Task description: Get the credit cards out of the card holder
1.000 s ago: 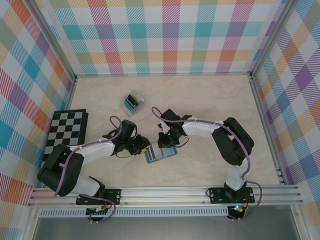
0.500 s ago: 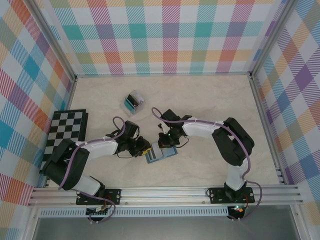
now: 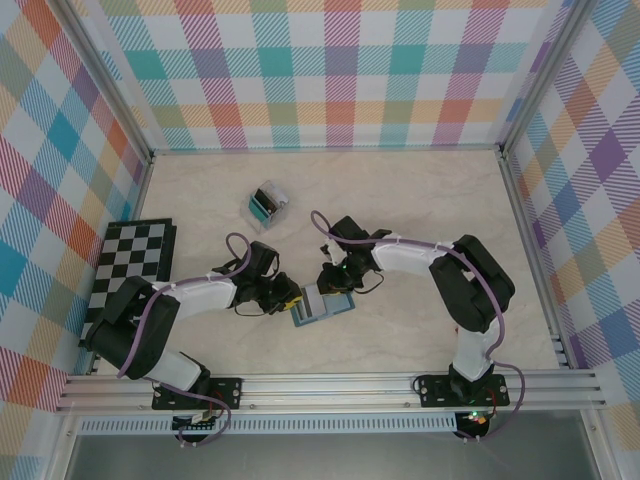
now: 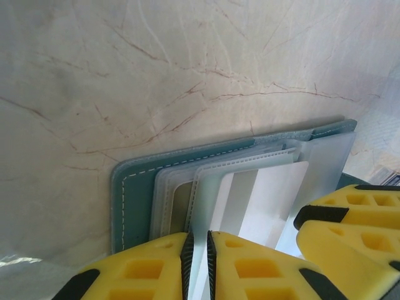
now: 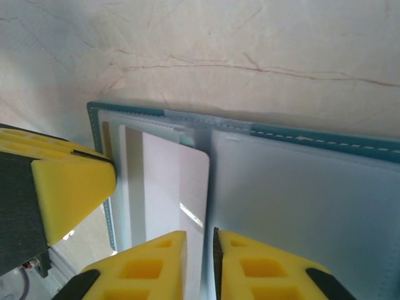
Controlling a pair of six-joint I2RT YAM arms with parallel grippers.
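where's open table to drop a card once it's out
Widest bare patch of the table: far right, between the right arm and the right wall. Also the far strip behind the clear box. Crowded: near middle, where the left fingers and right fingers meet at the card holder. The checkerboard takes the left edge.

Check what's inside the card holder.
The holder lies open: stacked clear sleeves, a white card in one. Whether more cards sit under the top layers is covered.

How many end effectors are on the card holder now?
2. The left end effector pinches a leaf at the card holder's left edge; the right end effector straddles a white card at its far edge.
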